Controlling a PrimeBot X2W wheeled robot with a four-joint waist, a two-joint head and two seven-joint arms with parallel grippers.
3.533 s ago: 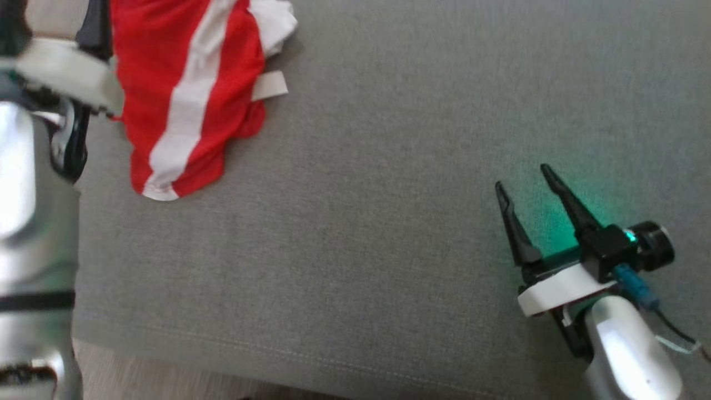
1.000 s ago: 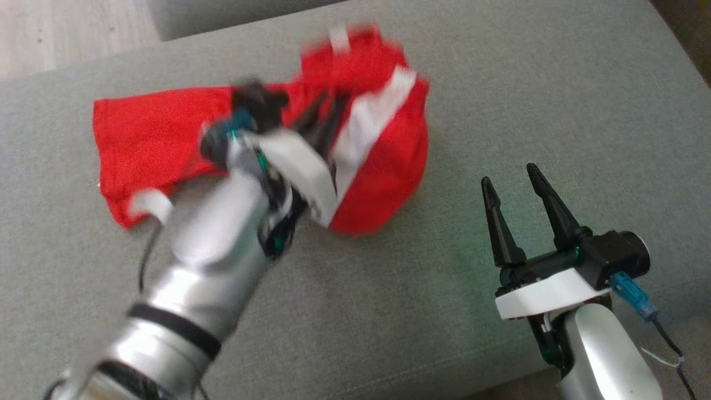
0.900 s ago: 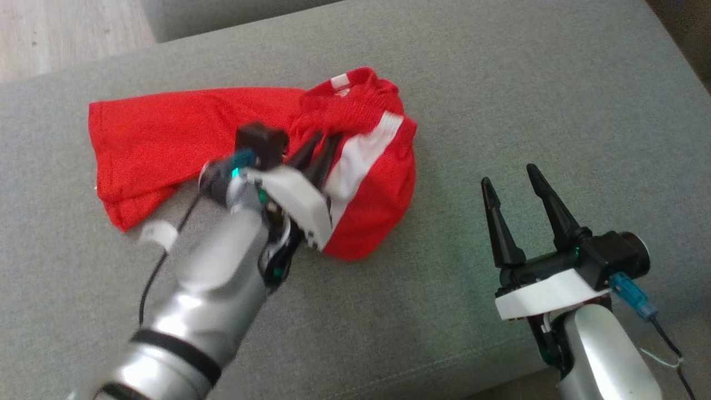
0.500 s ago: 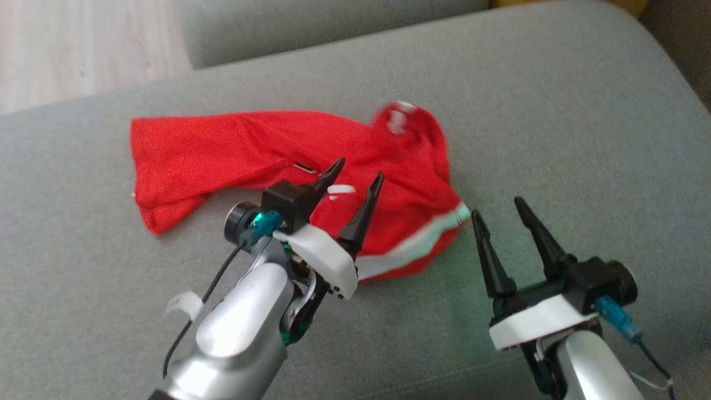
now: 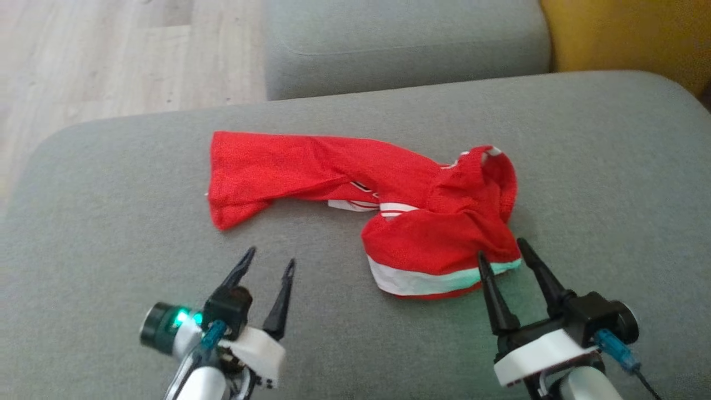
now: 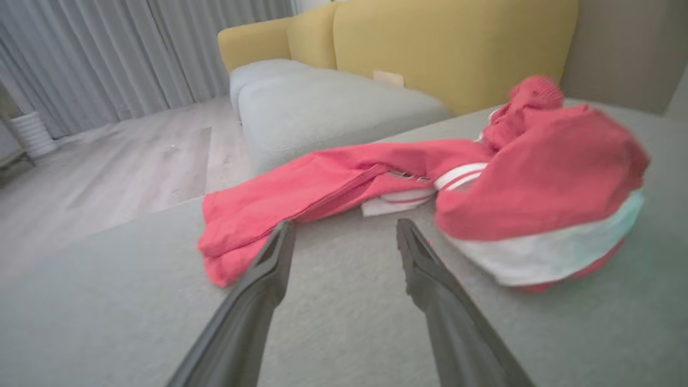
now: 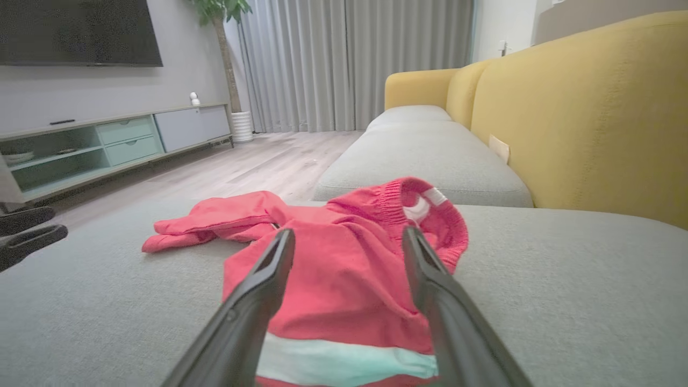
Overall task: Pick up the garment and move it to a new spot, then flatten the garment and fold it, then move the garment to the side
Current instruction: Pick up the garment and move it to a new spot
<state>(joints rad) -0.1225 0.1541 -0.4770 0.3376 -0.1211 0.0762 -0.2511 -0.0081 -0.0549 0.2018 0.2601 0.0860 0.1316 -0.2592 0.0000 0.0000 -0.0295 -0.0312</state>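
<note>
Garment lies crumpled on the grey cushion (image 5: pixel 111 222), white-striped hem (image 5: pixel 433 280) toward the robot. Left gripper (image 5: pixel 271 256) — jaws apart, empty — sits pulled back, near the garment, not touching. Right gripper (image 5: pixel 501 248) open too, tips just beside that hem.

Red garment (image 5: pixel 333 166): folds, blur, cut edges
Its bunched end, toward the grey cushion's (image 5: pixel 111 222) right edge, folds under itself, hiding the lower layers; marks by the white bands are too small to read; the left wrist view blurs that end; the right gripper's (image 5: pixel 500 247) fingers (image 7: pixel 252 306) cover part of the white hem, which the right wrist view's bottom edge cuts off.
</note>
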